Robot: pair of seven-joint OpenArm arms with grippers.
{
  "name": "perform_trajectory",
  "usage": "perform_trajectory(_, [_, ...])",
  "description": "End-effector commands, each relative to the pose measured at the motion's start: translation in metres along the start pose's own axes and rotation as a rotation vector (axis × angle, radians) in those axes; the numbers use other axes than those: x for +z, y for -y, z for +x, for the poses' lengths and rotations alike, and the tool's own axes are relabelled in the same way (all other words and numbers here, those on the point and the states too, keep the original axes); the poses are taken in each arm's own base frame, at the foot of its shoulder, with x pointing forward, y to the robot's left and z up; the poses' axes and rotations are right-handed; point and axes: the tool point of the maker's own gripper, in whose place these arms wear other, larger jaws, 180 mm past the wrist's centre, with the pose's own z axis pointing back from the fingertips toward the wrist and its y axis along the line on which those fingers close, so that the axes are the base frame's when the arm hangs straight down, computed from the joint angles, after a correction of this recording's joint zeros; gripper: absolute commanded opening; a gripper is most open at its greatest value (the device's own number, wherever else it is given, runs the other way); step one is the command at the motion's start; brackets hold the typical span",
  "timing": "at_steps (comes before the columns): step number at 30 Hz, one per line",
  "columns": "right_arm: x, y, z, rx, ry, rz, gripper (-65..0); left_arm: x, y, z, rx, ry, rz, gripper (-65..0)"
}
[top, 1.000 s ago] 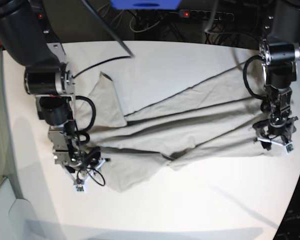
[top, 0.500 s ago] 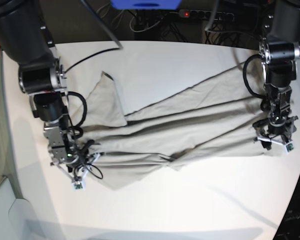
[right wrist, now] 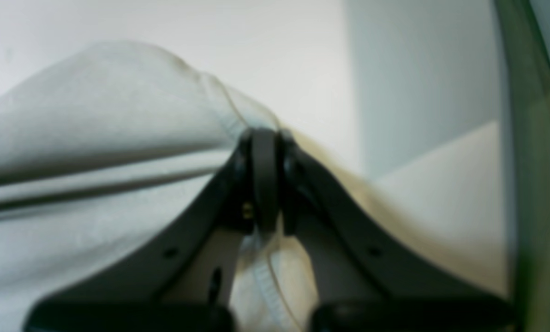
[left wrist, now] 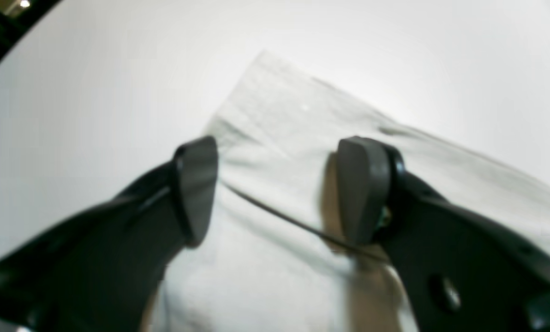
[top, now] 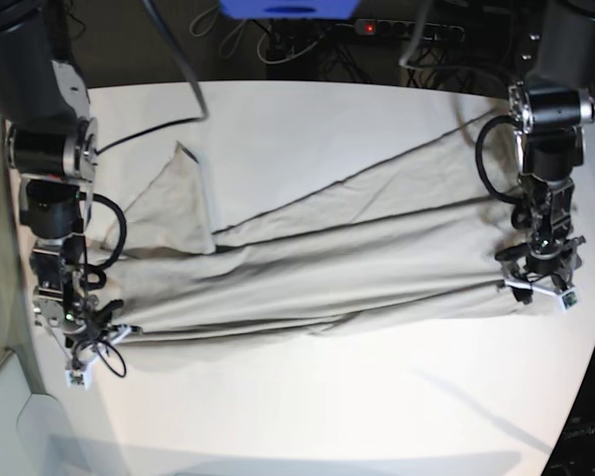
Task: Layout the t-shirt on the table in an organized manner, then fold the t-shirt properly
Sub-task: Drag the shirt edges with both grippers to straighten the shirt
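Where cables trail behind, table gleams white.

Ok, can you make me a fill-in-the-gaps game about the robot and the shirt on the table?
1. The right pincer is shut on the ____.
2. The left pincer is ____, its fingers on either side of the cloth.
3. The t-shirt lies on a table whose colour is ____.

Missing words: t-shirt; open; white
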Motion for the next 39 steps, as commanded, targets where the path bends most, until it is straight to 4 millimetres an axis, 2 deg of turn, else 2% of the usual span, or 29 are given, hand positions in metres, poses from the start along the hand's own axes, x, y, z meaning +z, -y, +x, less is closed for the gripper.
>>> perform_trajectory(1, [0.005,0.018,0.035,-0.013,0.08,-0.038,-65.0,-0.003,0.001,0.015,0.016,0.02,0.004,-25.2])
perform_trajectory(6, [0.008,0.043,0.013,-0.087,0.055,-0.076,-65.0,-0.004,0.015,0.046,0.028,0.086,-0.024,-25.2])
perform_trajectory(10, [0.007,0.044,-0.019,-0.08,-0.008,-0.077,-65.0,-0.001,0.03,0.086,0.037,0.179,-0.058,-25.2])
perform_trajectory(13, [0.007,0.042,-0.021,-0.08,-0.007,-0.074,-65.0,0.004,0.054,0.11,0.057,0.242,-0.103,-25.2])
perform_trajectory(16, [0.007,0.042,-0.019,-0.08,-0.004,-0.074,-65.0,0.015,0.069,0.14,0.062,0.321,-0.143,-25.2])
perform_trajectory(17, [0.007,0.042,-0.019,-0.08,-0.004,-0.074,-65.0,0.02,0.074,0.143,0.058,0.32,-0.158,-25.2])
perform_trajectory(20, [0.007,0.043,-0.018,-0.079,-0.003,-0.075,-65.0,0.032,0.093,0.121,0.05,0.221,-0.213,-25.2])
perform_trajectory(22, [0.007,0.043,-0.017,-0.079,-0.001,-0.075,-65.0,0.046,0.099,0.104,0.064,0.159,-0.236,-25.2])
perform_trajectory(27, [0.007,0.044,-0.017,-0.078,-0.001,-0.077,-65.0,0.1,0.104,0.051,0.119,0.027,-0.286,-25.6])
perform_trajectory(31, [0.007,0.044,-0.016,-0.078,0.0,-0.077,-65.0,0.151,0.096,0.03,0.138,0.004,-0.294,-27.5])
perform_trajectory(34, [0.009,0.042,-0.008,-0.072,0.027,-0.076,-65.0,0.182,0.092,0.018,0.13,-0.018,-0.303,-38.2])
perform_trajectory(36, [0.013,0.043,-0.001,-0.063,0.051,-0.079,-65.0,0.199,0.094,0.008,0.114,-0.049,-0.317,-48.0])
perform_trajectory(39, [0.018,0.042,0.001,-0.048,0.078,-0.083,-65.0,0.206,0.094,-0.019,0.109,-0.148,-0.315,-60.0])
